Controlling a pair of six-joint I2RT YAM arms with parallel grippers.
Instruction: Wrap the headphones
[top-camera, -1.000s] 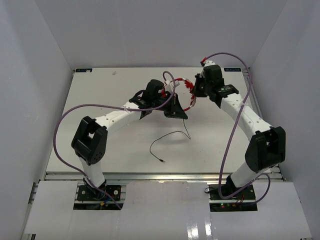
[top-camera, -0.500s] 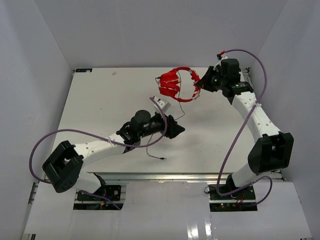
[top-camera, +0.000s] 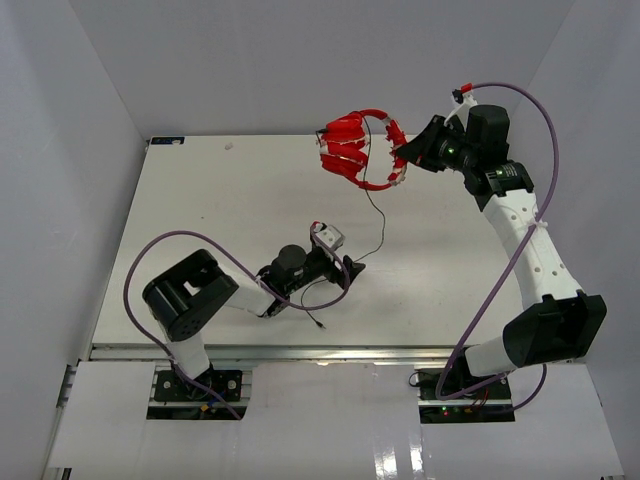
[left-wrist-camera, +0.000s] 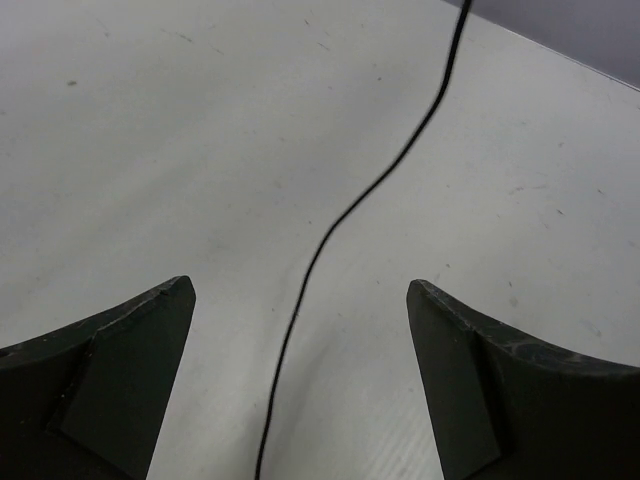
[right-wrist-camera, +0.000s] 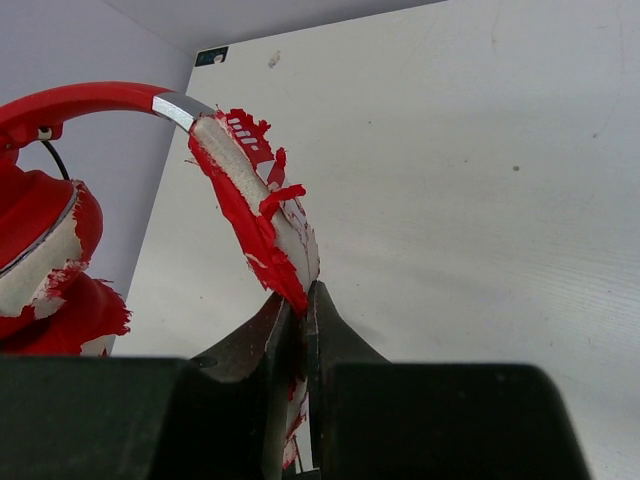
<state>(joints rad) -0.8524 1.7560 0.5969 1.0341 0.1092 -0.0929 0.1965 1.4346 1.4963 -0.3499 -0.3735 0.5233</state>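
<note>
Above the far table (top-camera: 200, 210), the headphones (top-camera: 358, 150) are being pinched aloft by the headband (right-wrist-camera: 90, 105) in the right gripper (right-wrist-camera: 298, 300). The cable (left-wrist-camera: 385, 175) is being straddled by the wide-open, empty left gripper (left-wrist-camera: 300, 283); closing on it is likely being called for next.

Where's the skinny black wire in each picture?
Top view: the black wire runs from the red headphones down to the table, passing the left tool.
Left wrist: mid-picture, between the open tool's fingers.
Right wrist: a short bit at far left, by the earcup.
Shared landmark: the white table.
</note>
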